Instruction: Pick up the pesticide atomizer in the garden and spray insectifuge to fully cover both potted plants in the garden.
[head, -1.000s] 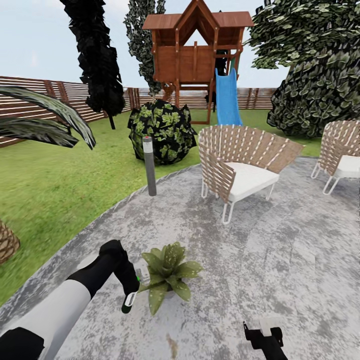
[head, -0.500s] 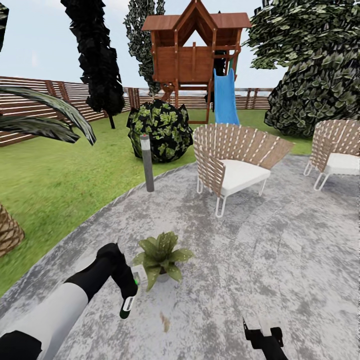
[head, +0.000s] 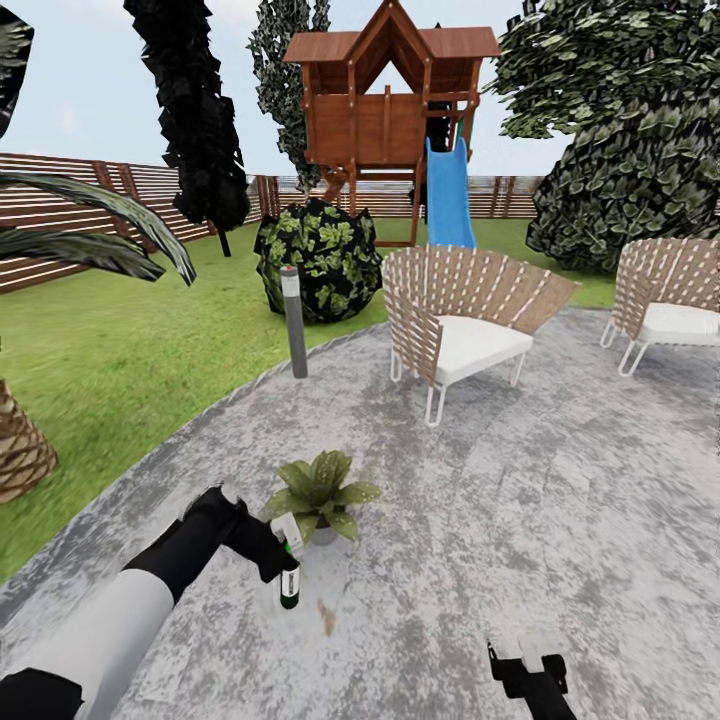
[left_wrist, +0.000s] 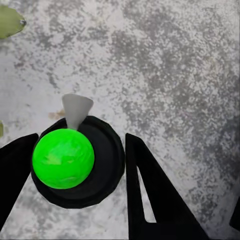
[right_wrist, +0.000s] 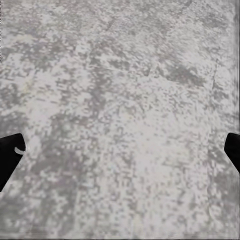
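Head view is showing the left gripper (head: 287, 575) hanging low over the grey paved patio (head: 560, 500), carrying the pesticide atomizer (head: 289, 585), whose dark green body is pointing down toward the paving just beside one of the potted plants (head: 318, 492). Holding it that close to the rosette is, I judge, a way of bringing the nozzle within range of the leaves, so the spray will land on them once it is released and not on the stone. In the left wrist view the atomizer (left_wrist: 75, 160) is sitting between the two dark fingers (left_wrist: 150, 200), seen from above: a bright green round cap on a black ring, with a pale grey spout poking out on one side. One finger is lying against the black ring and the other is just beside it, so the gripper is looking closed around the sprayer. A leaf tip (left_wrist: 10, 21) is peeking in at the corner, which is suggesting the spout is not yet aimed squarely at the plant. The right gripper (head: 527, 668) is idling low near the robot's body; in the right wrist view its fingertips (right_wrist: 9, 150) are sitting at opposite edges with bare paving between them, so it is spread wide and carrying nothing. Only one potted plant is in sight here.
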